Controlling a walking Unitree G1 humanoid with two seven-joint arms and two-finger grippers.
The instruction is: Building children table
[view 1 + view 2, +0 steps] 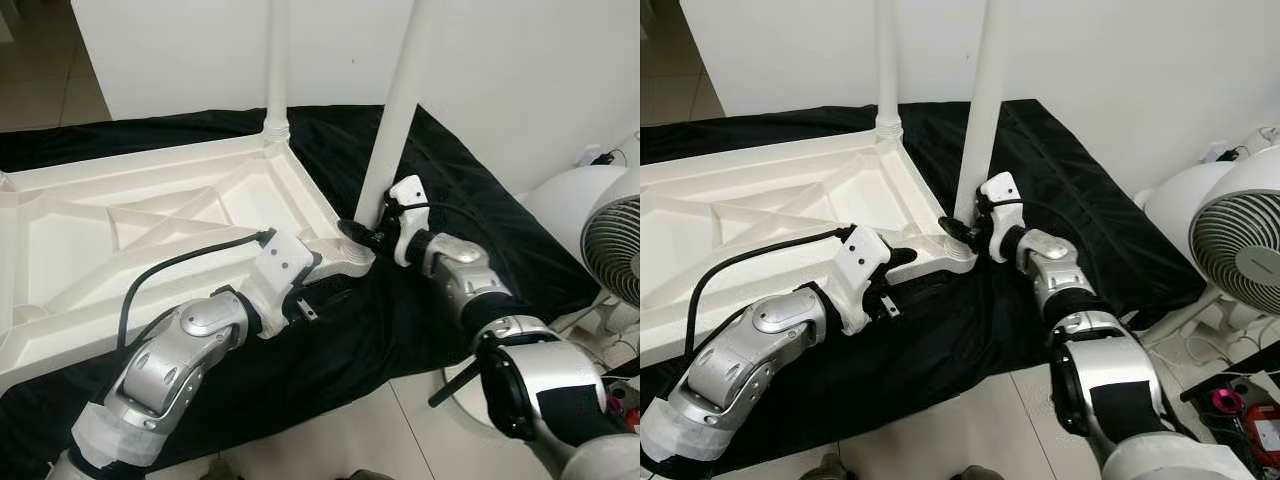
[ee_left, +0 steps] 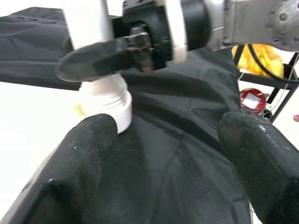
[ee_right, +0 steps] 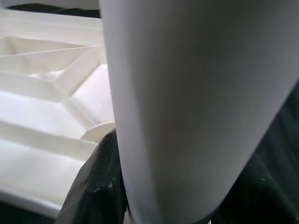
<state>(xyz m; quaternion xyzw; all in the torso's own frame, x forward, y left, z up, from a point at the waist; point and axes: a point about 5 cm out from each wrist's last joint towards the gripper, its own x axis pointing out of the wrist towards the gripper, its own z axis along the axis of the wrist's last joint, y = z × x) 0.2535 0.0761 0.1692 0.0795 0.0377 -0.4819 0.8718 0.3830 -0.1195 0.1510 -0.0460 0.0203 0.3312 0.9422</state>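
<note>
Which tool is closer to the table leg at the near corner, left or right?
Right. The right tool is closed around the near-corner table leg just above its base. The left tool sits open beside the tabletop's corner, short of the leg.

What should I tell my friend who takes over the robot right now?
Right tool: shut on the near table leg, low down by its socket.
Left tool: open, at the tabletop's near corner beside that socket, holding nothing.
The white tabletop lies upside down on the black cloth. The far leg stands upright in its corner.
Done: two legs are up on this side.
Left: whether the near leg is fully seated cannot be told; check it. The other corners are out of view.
</note>
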